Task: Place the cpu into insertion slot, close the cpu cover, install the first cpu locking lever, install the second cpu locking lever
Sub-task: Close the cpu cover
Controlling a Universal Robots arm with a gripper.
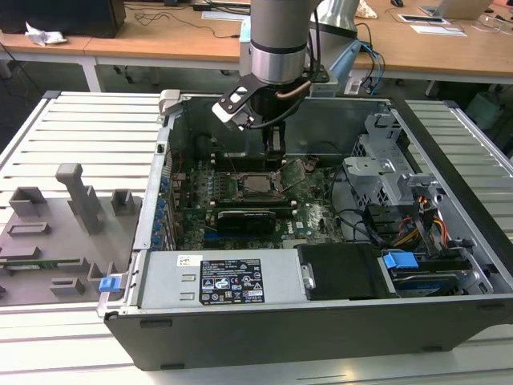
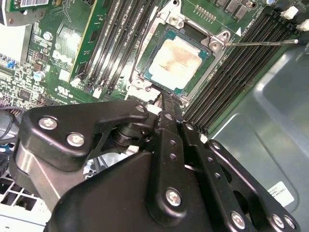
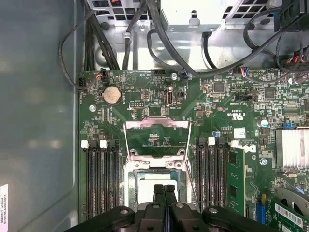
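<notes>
The cpu (image 2: 176, 58), a pale silvery square, lies flat in the insertion slot (image 3: 128, 179) on the green board; the exterior view shows the cpu (image 1: 258, 183) mid-case. The cpu cover (image 3: 155, 124), a silvery frame plate, is swung open beyond the slot, with the board visible through its opening. A thin metal locking lever (image 2: 260, 42) sticks out sideways from one corner of the slot. My gripper (image 3: 164, 189) is shut with nothing between its black fingers, and its tip hangs just above the cpu's near edge. In the exterior view the gripper (image 1: 275, 160) hangs just behind the slot.
Long black memory slots (image 3: 99, 174) run along both sides of the socket. A black card (image 1: 248, 216) lies in front of the socket. Cable bundles (image 3: 159, 34) hang along the case wall. A metal drive cage (image 1: 385, 172) stands on the exterior view's right, and grey fixtures (image 1: 76, 200) on its left.
</notes>
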